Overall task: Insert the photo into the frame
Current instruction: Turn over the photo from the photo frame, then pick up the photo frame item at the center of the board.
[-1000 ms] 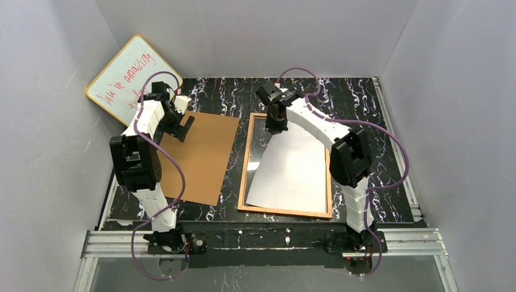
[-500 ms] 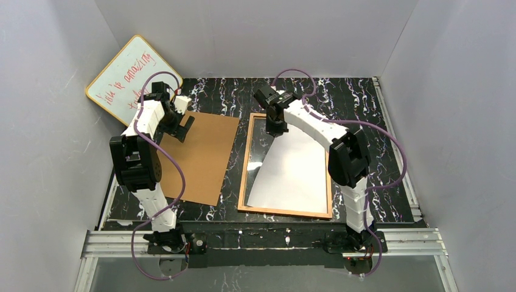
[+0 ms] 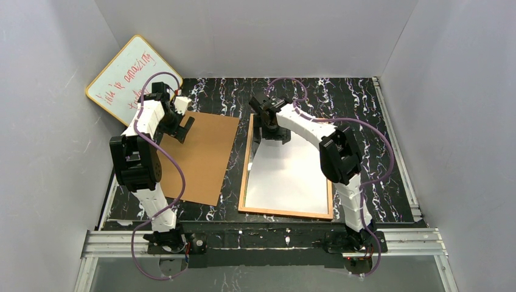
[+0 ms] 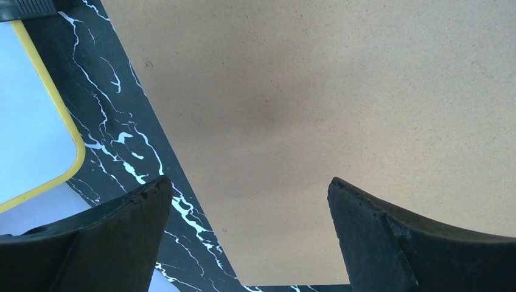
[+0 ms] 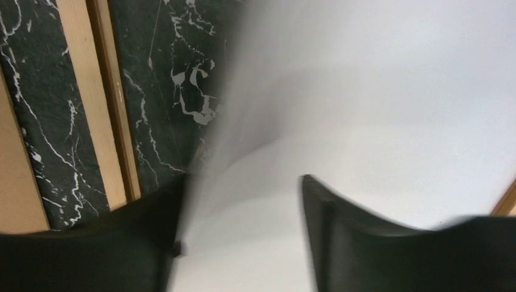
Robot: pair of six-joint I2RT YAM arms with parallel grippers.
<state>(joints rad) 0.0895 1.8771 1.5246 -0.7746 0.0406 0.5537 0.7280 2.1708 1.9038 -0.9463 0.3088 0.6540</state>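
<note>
Whiteboard (image 3: 125,76) leans beyond fibreboard (image 3: 207,164) lying beside frame (image 3: 285,212).

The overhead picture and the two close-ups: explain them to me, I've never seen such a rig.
The machine is two robot arms bolted to the near edge of a black marbled table; each ends in a two-finger gripper. The overhead picture comes from a fixed camera above and behind them. The two close-ups come from cameras on the wrists, so the dark shapes at the bottom are each arm's own fingers. On the table lie a brown board on the left and a wooden frame on the right, with the photo lying in it, white side up, its left edge curled. A whiteboard leans in the far left corner. The left gripper hangs open over the brown board. The right gripper is open over the photo. Nothing is held.
</note>
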